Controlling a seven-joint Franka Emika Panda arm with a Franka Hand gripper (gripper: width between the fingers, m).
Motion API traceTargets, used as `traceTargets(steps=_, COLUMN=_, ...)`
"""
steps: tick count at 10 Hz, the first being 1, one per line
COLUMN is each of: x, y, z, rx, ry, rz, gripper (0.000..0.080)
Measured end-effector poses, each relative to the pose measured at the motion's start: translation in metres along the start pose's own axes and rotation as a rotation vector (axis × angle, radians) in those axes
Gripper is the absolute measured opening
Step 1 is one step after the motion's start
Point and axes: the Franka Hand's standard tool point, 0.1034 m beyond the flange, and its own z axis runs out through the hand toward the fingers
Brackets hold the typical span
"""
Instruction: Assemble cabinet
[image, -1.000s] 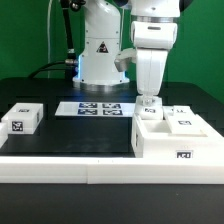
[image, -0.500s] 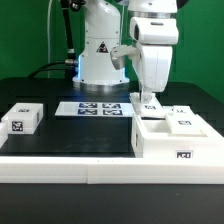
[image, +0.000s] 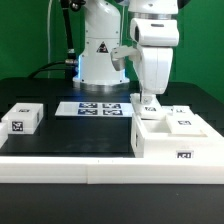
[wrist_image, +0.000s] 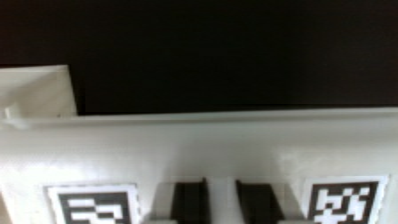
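Observation:
The white cabinet body (image: 170, 142) stands at the exterior view's right, with small tagged white panels (image: 183, 122) lying on it. A separate tagged white panel (image: 22, 118) lies at the exterior view's left. My gripper (image: 147, 101) points straight down onto the body's far left corner. In the wrist view the two dark fingers (wrist_image: 191, 205) stand close together around a narrow white strip of a separate white panel, with a marker tag (wrist_image: 98, 205) on either side. My gripper (wrist_image: 222, 205) appears shut on that panel.
The marker board (image: 97, 108) lies flat on the black table in front of the robot base (image: 100, 55). A white rail (image: 60, 160) runs along the table's near edge.
The arm has shifted slightly toward the exterior view's left over the last second. A white edge now shows beside the fingertips. The cabinet body and the left panel have not moved.

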Motion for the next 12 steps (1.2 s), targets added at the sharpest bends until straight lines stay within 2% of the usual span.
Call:
traceTargets(steps=2, x=0.0, y=0.001, z=0.001, rx=0.008, ry=-0.002, rz=0.003, gripper=0.0071)
traceTargets(steps=5, x=0.0, y=0.008, z=0.0, rx=0.001, ry=0.002, rz=0.006, gripper=0.0071)
traceTargets(steps=6, x=0.0, y=0.008, z=0.0, rx=-0.002, ry=0.003, rz=0.007, gripper=0.0071)
traceTargets(steps=7, x=-0.001, y=0.007, z=0.002, rx=-0.015, ry=0.009, rz=0.011, gripper=0.0071)
traceTargets(steps=10, x=-0.002, y=0.007, z=0.002, rx=-0.016, ry=0.009, rz=0.012, gripper=0.0071)
traceTargets(steps=12, x=0.0, y=0.024, z=0.004, rx=-0.06, ry=0.029, rz=0.014, gripper=0.0071)
